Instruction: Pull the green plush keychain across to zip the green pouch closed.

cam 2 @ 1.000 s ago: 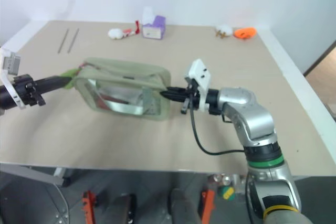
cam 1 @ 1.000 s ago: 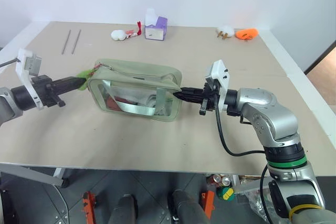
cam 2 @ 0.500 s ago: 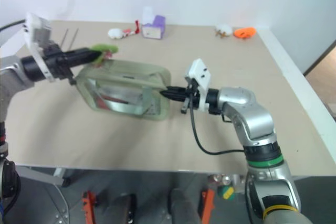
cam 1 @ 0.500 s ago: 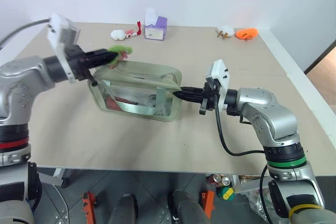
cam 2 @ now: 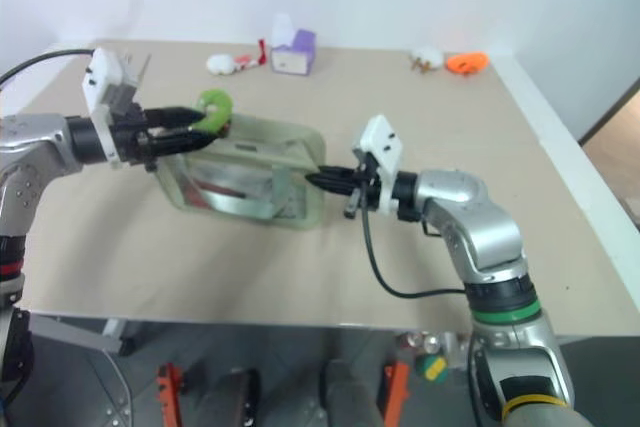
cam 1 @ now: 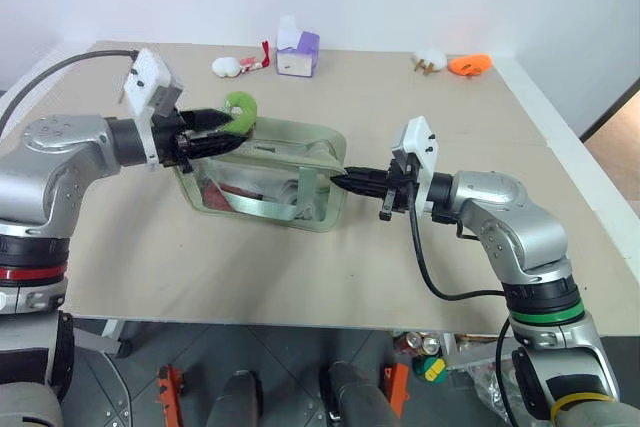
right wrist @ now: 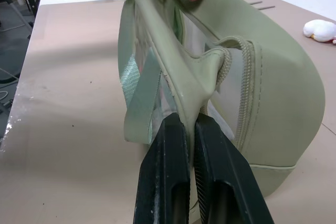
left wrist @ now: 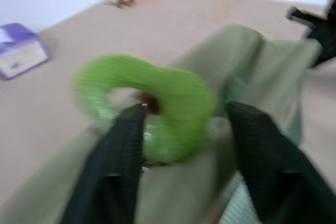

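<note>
The green pouch (cam 1: 290, 139) lies on the table, its clear side window facing me. The green plush keychain (cam 1: 240, 111) sits curled above the pouch's top at its left part. My left gripper (cam 1: 230, 129) is level at that spot and open. In the left wrist view the plush (left wrist: 157, 103) lies between the spread fingers (left wrist: 123, 161) at their tips, and I cannot tell if it touches them. My right gripper (cam 1: 343, 181) is shut on the fabric tab at the pouch's right end. The right wrist view shows its fingers (right wrist: 170, 171) pinching that tab.
At the back of the table stand a purple-and-white box (cam 1: 297, 53), a white-and-red toy (cam 1: 235, 66), a small white toy (cam 1: 430, 60) and an orange toy (cam 1: 469, 64). Bare tabletop (cam 1: 250, 267) lies in front of the pouch.
My left gripper has carried the keychain from the pouch's left end up and to the right, over the pouch's top. Its fingers have since spread apart. The right gripper has kept still.
</note>
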Robot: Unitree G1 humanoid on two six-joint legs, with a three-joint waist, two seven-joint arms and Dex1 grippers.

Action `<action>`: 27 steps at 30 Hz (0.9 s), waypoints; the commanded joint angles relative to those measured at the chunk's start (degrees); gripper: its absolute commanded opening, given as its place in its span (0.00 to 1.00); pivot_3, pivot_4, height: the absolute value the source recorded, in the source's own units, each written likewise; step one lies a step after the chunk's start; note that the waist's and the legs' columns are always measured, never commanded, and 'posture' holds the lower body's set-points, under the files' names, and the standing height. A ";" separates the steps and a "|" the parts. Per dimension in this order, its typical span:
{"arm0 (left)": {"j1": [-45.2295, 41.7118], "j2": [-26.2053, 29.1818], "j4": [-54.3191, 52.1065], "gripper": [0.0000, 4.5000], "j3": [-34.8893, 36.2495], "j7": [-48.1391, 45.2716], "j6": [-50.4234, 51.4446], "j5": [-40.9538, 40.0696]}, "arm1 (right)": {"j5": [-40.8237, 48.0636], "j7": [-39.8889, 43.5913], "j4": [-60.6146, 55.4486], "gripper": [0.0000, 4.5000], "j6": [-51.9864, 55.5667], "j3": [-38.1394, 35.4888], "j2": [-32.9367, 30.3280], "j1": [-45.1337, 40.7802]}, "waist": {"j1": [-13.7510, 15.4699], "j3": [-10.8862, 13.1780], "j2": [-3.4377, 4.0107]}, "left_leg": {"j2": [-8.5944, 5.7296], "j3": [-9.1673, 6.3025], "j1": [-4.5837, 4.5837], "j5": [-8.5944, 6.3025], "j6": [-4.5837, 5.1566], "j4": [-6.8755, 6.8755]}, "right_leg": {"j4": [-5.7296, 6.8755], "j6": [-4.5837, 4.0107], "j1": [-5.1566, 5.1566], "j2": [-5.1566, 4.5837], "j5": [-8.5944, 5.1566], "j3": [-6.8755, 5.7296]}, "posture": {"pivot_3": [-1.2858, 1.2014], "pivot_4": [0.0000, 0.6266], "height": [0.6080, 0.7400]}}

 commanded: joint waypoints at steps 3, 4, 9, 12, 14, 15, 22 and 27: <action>-3.46 -0.01 0.46 0.96 9.56 2.51 4.34 -6.68 | 0.54 0.38 -0.59 0.00 -0.82 -0.45 0.04 -1.33 | -0.01 0.00 0.00 | 0.00 0.01 0.00 0.00 0.00 -0.01 | -0.01 0.01 0.00 -0.01 -0.02 0.00 | 0.52 0.24 1.00; -3.57 0.09 0.72 0.96 11.09 3.10 5.29 -7.84 | 0.51 0.50 -0.40 0.00 -0.92 -0.36 0.08 -1.50 | -0.04 0.00 0.00 | 0.00 0.01 0.00 0.00 0.00 -0.01 | -0.01 0.01 0.00 -0.01 -0.02 0.00 | 0.52 0.24 1.00; -1.10 2.67 2.28 0.96 16.77 3.86 8.83 -11.24 | 0.42 0.93 0.15 0.00 -1.18 -0.11 0.25 -1.95 | -0.09 0.00 0.00 | 0.01 -0.01 0.00 0.00 0.00 -0.01 | 0.00 0.01 0.00 0.00 -0.02 -0.01 | 0.52 0.24 1.00; 6.53 7.01 0.44 0.96 18.36 -0.09 9.69 -10.99 | 0.41 1.13 0.29 0.00 -1.18 -0.03 0.32 -2.06 | -0.28 0.00 0.01 | 0.01 0.04 0.04 0.00 0.00 -0.03 | 0.00 0.01 0.00 -0.01 -0.02 0.02 | 0.52 0.24 1.00; 12.67 9.93 -0.25 0.96 19.49 -3.38 9.33 -10.66 | 0.25 1.27 0.40 0.00 -1.21 0.06 0.34 -2.13 | -0.68 0.01 0.02 | 0.03 0.06 0.06 0.00 0.00 -0.08 | 0.00 -0.03 -0.02 -0.02 -0.04 0.02 | 0.52 0.24 1.00; 15.33 11.03 -0.31 0.96 19.91 -4.25 9.08 -10.39 | 0.22 1.35 0.45 0.00 -1.18 0.07 0.38 -2.18 | -0.65 0.01 0.02 | 0.03 0.06 0.07 0.00 0.00 -0.11 | 0.01 -0.07 -0.02 -0.04 -0.07 0.01 | 0.52 0.24 1.00; 23.02 11.10 -2.88 0.96 20.59 -3.89 8.63 -10.66 | 0.24 1.85 0.72 0.00 -1.15 0.22 0.46 -2.43 | -0.45 -0.01 -0.02 | 0.05 -0.04 0.02 0.01 -0.01 -0.06 | 0.00 -0.32 -0.02 -0.04 -0.18 -0.12 | 0.52 0.24 1.00; 20.96 8.82 -3.35 0.96 17.70 -2.31 8.96 -10.61 | 0.20 1.95 0.91 0.00 -1.18 0.31 0.53 -2.73 | -0.42 -0.01 -0.01 | 0.05 -0.01 0.04 0.01 -0.02 -0.05 | 0.00 -0.27 -0.01 -0.03 -0.15 -0.09 | 0.52 0.24 1.00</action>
